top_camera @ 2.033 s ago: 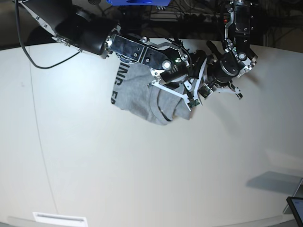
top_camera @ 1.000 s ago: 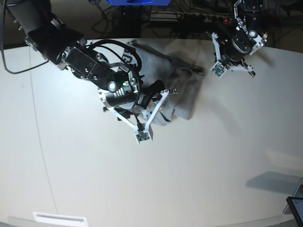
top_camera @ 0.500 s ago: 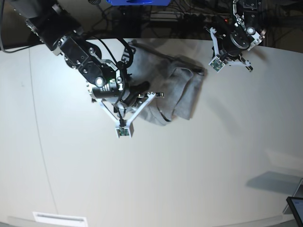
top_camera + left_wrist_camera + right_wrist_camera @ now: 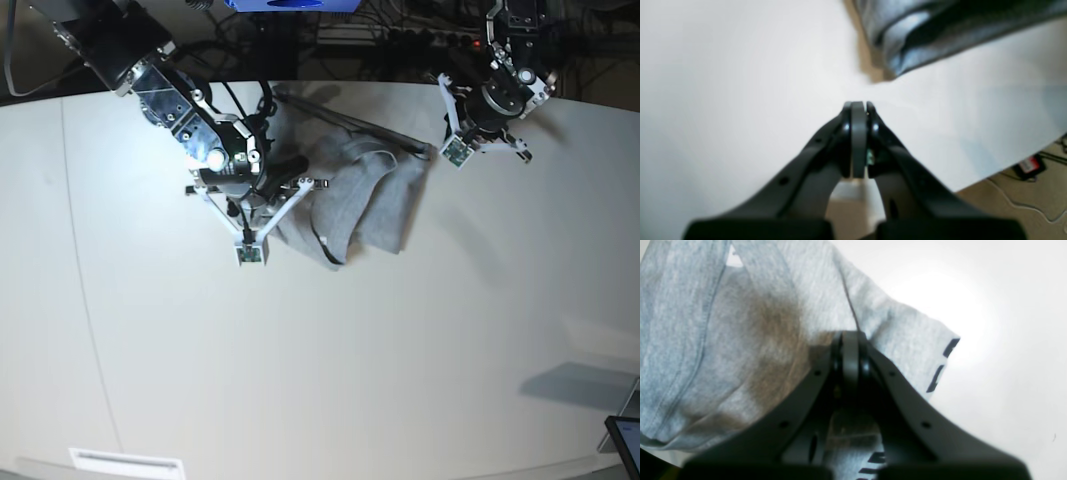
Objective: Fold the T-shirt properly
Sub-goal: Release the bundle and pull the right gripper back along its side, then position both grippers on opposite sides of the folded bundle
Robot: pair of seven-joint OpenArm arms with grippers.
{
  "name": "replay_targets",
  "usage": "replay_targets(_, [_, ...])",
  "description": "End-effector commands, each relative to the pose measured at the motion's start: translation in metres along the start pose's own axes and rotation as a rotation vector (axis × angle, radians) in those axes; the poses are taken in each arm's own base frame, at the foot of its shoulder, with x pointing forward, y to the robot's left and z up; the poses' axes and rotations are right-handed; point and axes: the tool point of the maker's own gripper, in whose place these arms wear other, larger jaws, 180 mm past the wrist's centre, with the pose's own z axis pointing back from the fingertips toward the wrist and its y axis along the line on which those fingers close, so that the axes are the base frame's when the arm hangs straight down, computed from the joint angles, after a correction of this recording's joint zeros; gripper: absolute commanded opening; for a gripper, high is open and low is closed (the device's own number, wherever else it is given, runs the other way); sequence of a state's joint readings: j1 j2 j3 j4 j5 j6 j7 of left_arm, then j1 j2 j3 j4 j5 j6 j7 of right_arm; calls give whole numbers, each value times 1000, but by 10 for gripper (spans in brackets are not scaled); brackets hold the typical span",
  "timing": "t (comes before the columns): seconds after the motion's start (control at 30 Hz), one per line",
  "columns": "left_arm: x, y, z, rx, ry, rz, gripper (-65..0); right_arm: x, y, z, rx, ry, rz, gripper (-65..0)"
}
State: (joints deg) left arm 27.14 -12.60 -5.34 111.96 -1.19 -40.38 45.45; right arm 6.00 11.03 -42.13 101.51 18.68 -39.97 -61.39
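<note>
Right gripper (image 4: pixel 850 336), jaws closed on a pinch of cloth, is hiding part of the bunched grey T-shirt (image 4: pixel 365 200); left gripper (image 4: pixel 857 106), blurred, is hovering closed, empty.

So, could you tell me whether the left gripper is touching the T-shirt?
Apart. In the left wrist view the left gripper, fingers shut, sits over bare table, with white surface between it and the T-shirt.

Black arms, white wrist brackets; black tapered hand (image 4: pixel 858 106) fingers, small holes.

black lettering on T-shirt (image 4: pixel 740 340), unreadable
</note>
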Motion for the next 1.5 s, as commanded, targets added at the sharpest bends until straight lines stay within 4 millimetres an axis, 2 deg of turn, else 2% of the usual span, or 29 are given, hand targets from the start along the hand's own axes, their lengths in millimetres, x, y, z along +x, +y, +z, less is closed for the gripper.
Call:
replay_targets(0.0, [8,4,2,12,-28,5,-650,13,4,7,16,-40,-2,-647])
replay_targets(0.2, [10,0,1,7,-37,20,-650,40,23,48,119,-85,-22,-647])
replay_targets(0.33, [7,-1,1,3,-30,18,-650,63,16,53,108,-112,-26,-647])
replay_targets(0.47, [8,-2,1,1,-31,19,-650,85,-8,53,42,-155,-6,-647])
replay_targets(0.63, [9,-1,1,3,-34,18,-650,97,-49,35,-82,-188,7,-647])
replay_targets(0.77, [11,0,0,6,-38,19,-650,91,-81,12,-180,-165,3,-647])
replay_targets(0.93, [12,0,0,7,-42,22,-650,72,-107,-10,-261,-110,2,-647])
replay_targets(1.1, [17,-2,-2,3,-52,27,-650,51,-105,-16,-257,-79,1,-647])
replay_targets(1.2, [25,-14,-8,-33,-66,4,-650,47,-103,-17,-253,-72,7,-649])
replay_targets(1.27, [31,-21,-12,-56,-75,-8,-650,44,-95,-18,-241,-68,41,-649])
replay_targets(1.33, [30,-26,-14,-70,-73,-10,-650,51,-89,-18,-234,-97,68,-649])
replay_targets(1.47, [30,-27,-14,-72,-71,-9,-650,64,-91,-18,-246,-123,90,-649])
